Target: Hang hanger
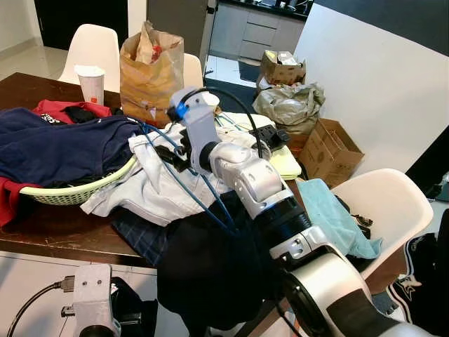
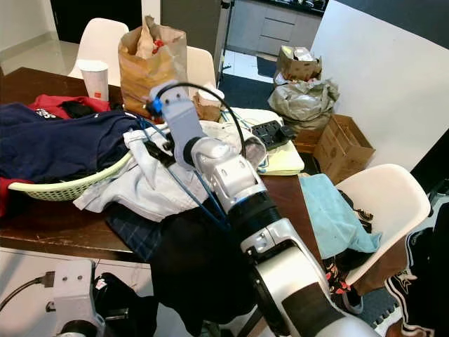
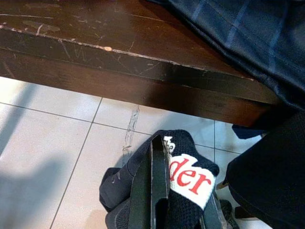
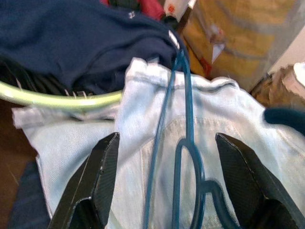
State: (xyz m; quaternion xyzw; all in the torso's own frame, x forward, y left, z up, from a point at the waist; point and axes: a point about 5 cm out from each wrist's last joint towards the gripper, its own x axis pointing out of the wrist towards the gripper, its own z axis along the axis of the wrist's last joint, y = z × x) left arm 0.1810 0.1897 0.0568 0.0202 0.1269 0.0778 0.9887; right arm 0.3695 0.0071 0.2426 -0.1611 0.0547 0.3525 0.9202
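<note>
A blue wire hanger [image 1: 188, 188] lies on pale jeans [image 1: 144, 189] in the clothes heap on the dark wooden table [image 1: 63, 235]. My right arm reaches across the table, and its gripper [image 4: 167, 138] hovers just over the hanger, open. The hanger's hook and neck [image 4: 185, 100] run between the two black fingers [image 4: 102, 167] without touching them. The hanger's far end is tucked under navy clothes [image 4: 71, 38]. My left gripper [image 3: 178, 200] hangs below the table's front edge, gripping a black cloth with red letters [image 3: 190, 179] above the tiled floor.
A pale green basket [image 1: 70, 193] of navy and red clothes sits at the table's left. Behind the heap are a brown paper bag [image 1: 151, 70] and a paper cup [image 1: 91, 83]. A white chair [image 1: 396, 203] with a teal towel [image 1: 337, 217] stands at my right, near cardboard boxes [image 1: 337, 151].
</note>
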